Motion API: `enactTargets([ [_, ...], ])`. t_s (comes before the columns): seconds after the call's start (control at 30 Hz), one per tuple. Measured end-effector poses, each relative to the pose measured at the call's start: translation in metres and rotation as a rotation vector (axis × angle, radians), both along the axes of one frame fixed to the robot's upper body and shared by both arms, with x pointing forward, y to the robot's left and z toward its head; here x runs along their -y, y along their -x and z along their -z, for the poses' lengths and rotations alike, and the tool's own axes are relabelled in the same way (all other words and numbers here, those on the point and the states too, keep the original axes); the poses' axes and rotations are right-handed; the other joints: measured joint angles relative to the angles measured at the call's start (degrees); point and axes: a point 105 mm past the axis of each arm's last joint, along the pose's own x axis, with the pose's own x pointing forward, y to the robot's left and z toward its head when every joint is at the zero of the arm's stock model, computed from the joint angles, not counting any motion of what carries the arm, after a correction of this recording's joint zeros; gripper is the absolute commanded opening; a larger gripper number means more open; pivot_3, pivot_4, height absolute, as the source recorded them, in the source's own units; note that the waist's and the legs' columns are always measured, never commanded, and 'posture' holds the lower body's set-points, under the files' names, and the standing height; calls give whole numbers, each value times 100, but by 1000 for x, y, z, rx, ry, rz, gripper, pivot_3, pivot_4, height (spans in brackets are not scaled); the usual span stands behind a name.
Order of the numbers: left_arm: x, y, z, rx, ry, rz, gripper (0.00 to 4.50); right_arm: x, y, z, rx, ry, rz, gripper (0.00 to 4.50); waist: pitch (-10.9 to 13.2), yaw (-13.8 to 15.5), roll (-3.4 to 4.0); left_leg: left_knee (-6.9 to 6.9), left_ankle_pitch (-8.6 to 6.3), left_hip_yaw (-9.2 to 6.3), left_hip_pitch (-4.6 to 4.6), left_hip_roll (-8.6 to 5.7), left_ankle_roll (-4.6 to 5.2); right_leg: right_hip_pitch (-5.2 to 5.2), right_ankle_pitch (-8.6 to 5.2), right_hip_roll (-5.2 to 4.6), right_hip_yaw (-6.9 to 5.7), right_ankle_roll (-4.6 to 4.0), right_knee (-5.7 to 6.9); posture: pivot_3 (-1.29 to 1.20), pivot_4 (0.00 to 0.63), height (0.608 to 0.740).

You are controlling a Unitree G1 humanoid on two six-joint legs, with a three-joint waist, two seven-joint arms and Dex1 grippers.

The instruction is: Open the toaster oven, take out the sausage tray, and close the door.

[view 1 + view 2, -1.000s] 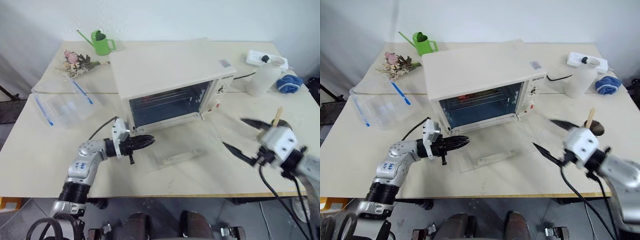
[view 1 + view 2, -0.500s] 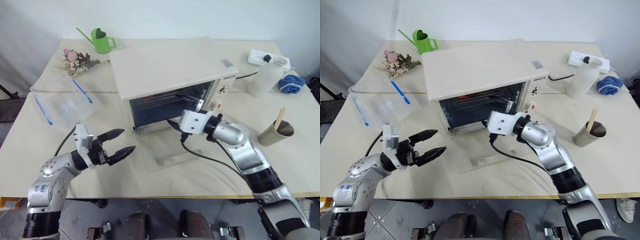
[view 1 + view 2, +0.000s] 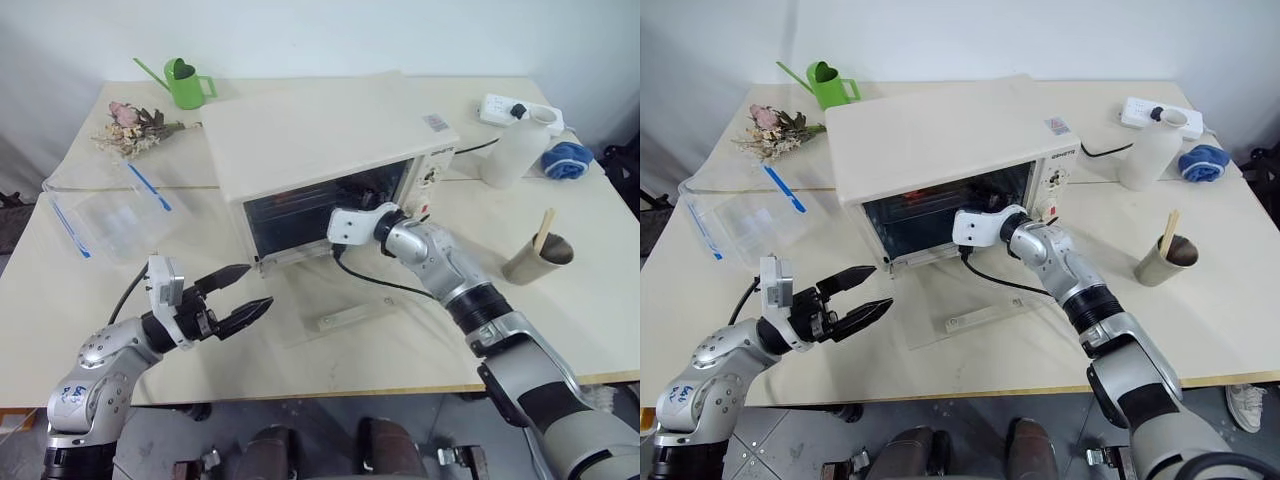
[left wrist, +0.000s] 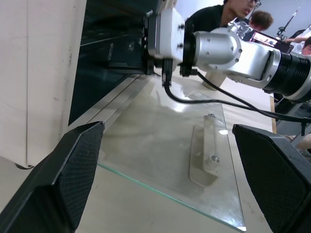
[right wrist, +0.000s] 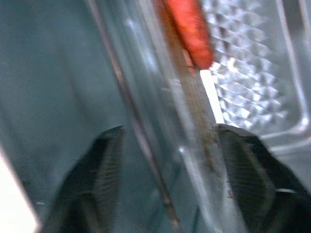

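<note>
The cream toaster oven [image 3: 320, 130] stands mid-table. Its glass door [image 3: 330, 295] lies flat on the table in front, bar handle [image 4: 204, 155] facing up. My right gripper [image 3: 372, 195] reaches level into the oven's cavity. In the right wrist view its fingers [image 5: 104, 165] stand apart on either side of the rim of the silvery ribbed sausage tray [image 5: 243, 63], where a red sausage [image 5: 189, 29] lies. My left gripper [image 3: 255, 288] hovers open and holds nothing, left of the door and off the oven's front left corner.
A clear plastic box with blue clips [image 3: 100, 205], dried flowers [image 3: 125, 120] and a green watering can [image 3: 185, 82] sit at the left. A white bottle [image 3: 505, 150], power strip [image 3: 505, 108], blue cloth [image 3: 565, 157] and cup with a stick [image 3: 537, 258] are at the right. People [image 4: 233, 9] are beyond the table.
My left gripper drew back from the door's left corner and opened. My right arm swung in from the right and pushed its gripper into the oven, its fingers narrowing around the tray's rim.
</note>
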Motion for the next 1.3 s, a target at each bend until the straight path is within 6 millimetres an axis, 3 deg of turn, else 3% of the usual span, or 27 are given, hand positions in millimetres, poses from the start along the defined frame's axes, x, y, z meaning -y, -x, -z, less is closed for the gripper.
enactTargets([
  [0.17,5,-7,-7,25,10,17,4500,-4,1,-6,56,42,-25,136,-1,20,-2,4,2,0,0,3,-3,1,0,7,8,-1,1,0,150,740],
  [0.4,21,-28,-19,73,26,85,4500,-5,3,-7,89,79,-35,67,-8,25,-14,4,0,-2,0,22,-19,-1,-5,32,16,-9,1,0,150,740],
  [0.6,18,-45,-23,95,30,67,4500,-1,8,-7,109,97,-40,27,-6,49,-16,5,0,-10,-8,26,-23,-4,-6,40,17,-11,-1,0,150,740],
  [1.1,14,-72,-35,133,58,90,4500,14,76,12,36,84,-144,27,-5,59,-17,11,6,1,-11,29,-29,-6,-6,44,25,-12,-2,0,150,740],
  [1.3,8,-73,-36,113,82,78,4500,12,90,13,28,84,-157,27,-5,52,-18,11,6,2,-11,31,-29,-8,-7,45,26,-13,-1,0,150,740],
])
